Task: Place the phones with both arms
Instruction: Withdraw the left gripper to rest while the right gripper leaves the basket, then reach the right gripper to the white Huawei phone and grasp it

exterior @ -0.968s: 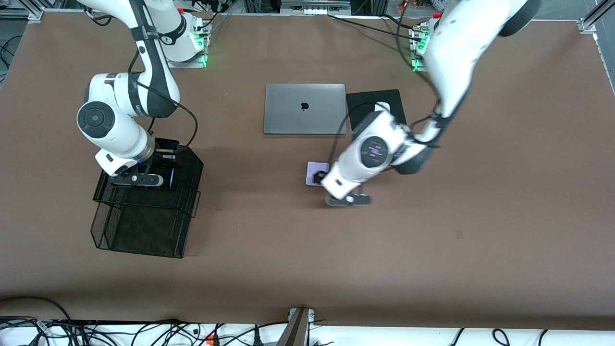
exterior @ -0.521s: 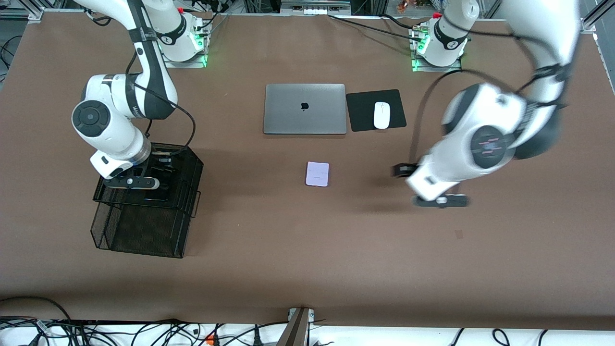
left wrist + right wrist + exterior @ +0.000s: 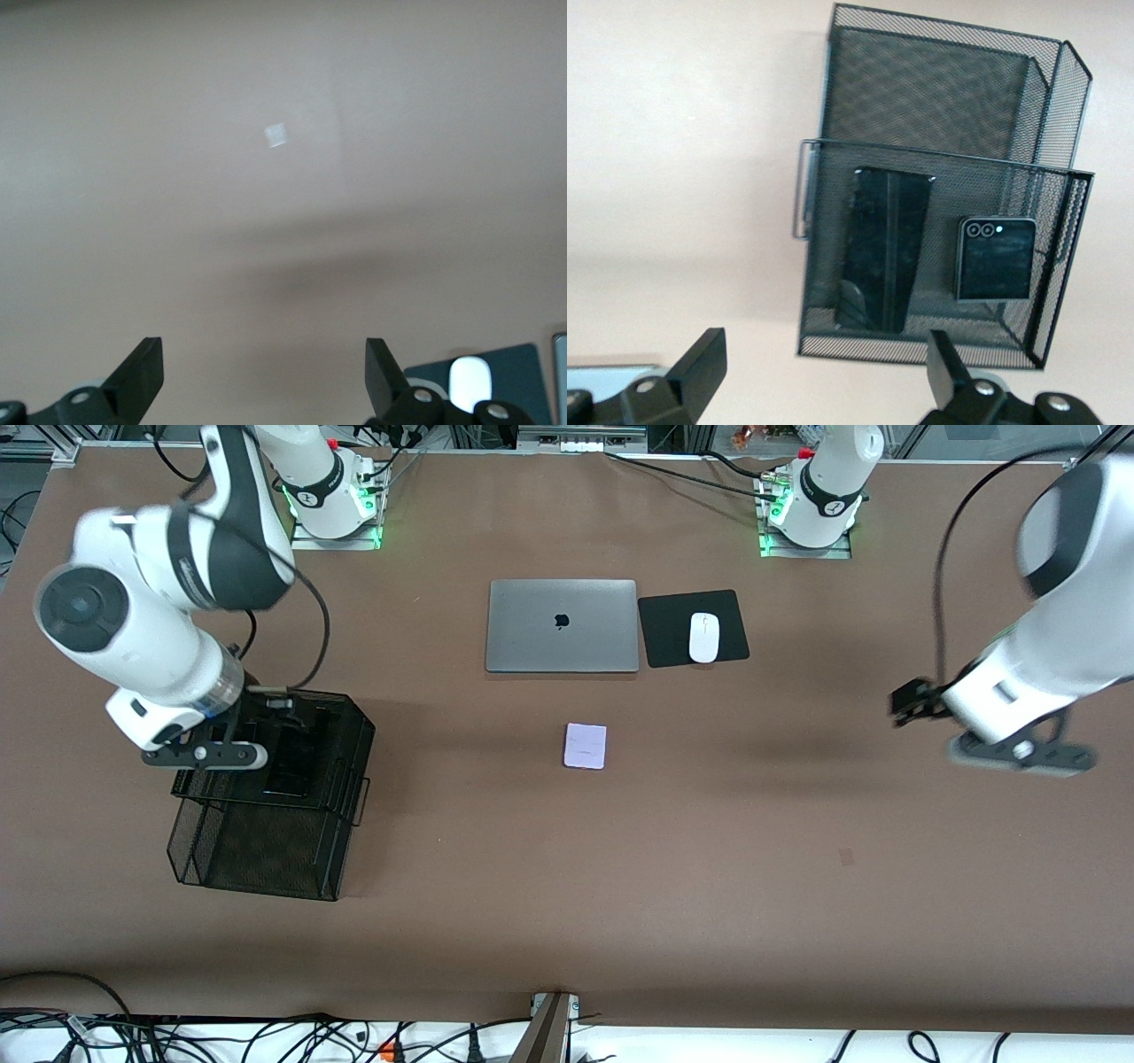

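Observation:
The pale lavender-white phone [image 3: 585, 745] lies flat on the brown table, nearer the front camera than the laptop. The long black slab [image 3: 884, 250] and the black flip phone [image 3: 996, 258] with camera dots lie side by side in the upper tier of a black mesh tray [image 3: 939, 352]. My right gripper [image 3: 270, 707] is open and empty, up over the tray's edge that lies farthest from the front camera; it also shows in the right wrist view [image 3: 824, 372]. My left gripper [image 3: 917, 701] is open and empty over bare table toward the left arm's end; it also shows in the left wrist view [image 3: 264, 372].
The two-tier mesh tray [image 3: 190, 855] stands toward the right arm's end. A closed silver laptop [image 3: 562, 625] lies beside a black mouse pad [image 3: 664, 629] with a white mouse [image 3: 703, 638]. The mouse [image 3: 468, 382] also shows in the left wrist view.
My left arm has swung from the lavender phone out toward its own end of the table, leaving the phone lying there. My right gripper has lifted out of the tray's upper tier.

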Controlling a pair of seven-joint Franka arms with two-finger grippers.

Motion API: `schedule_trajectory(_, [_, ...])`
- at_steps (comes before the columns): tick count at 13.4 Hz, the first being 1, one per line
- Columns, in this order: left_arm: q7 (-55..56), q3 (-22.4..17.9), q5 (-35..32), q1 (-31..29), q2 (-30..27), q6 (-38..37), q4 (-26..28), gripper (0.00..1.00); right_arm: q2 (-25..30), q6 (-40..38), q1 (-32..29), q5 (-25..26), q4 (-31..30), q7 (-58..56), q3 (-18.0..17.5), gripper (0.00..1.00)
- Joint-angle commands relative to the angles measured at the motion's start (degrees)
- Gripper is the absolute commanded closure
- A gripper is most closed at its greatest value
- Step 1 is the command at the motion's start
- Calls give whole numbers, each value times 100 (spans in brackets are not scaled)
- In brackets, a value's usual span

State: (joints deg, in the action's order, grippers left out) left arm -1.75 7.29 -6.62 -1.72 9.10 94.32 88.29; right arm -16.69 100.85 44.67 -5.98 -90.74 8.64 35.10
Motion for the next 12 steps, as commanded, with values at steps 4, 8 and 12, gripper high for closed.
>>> schedule_trajectory(4, [-62,-570,65,558,-1157,192,865,0,-702,-206,384,0,950,2883,-1362,0])
schedule_trajectory(8, [-54,-588,196,489,-1025,148,768,0,-1888,433,384,9,2164,4836,-2462,0])
schedule_trajectory(12, [95,-518,197,497,-1025,139,760,0,-2513,1129,717,44,2183,5235,-2737,0])
